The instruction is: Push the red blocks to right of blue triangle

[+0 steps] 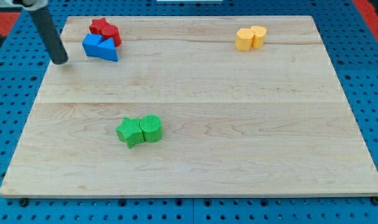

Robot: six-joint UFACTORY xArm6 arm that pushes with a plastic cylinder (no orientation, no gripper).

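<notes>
Two red blocks sit at the view's top left: a red star [99, 26] and a red round block [112, 33], touching each other. Just below them lie a blue block [91, 45] and a blue triangle [107, 51], side by side and touching the red ones. My tip [61, 61] is at the board's left edge, left of the blue blocks and a little below them, with a small gap between.
A green star [130, 131] and a green round block [150, 129] sit together at lower centre-left. Two yellow blocks [250, 38] sit together at the view's top right. The wooden board [239, 124] lies on a blue pegboard surface.
</notes>
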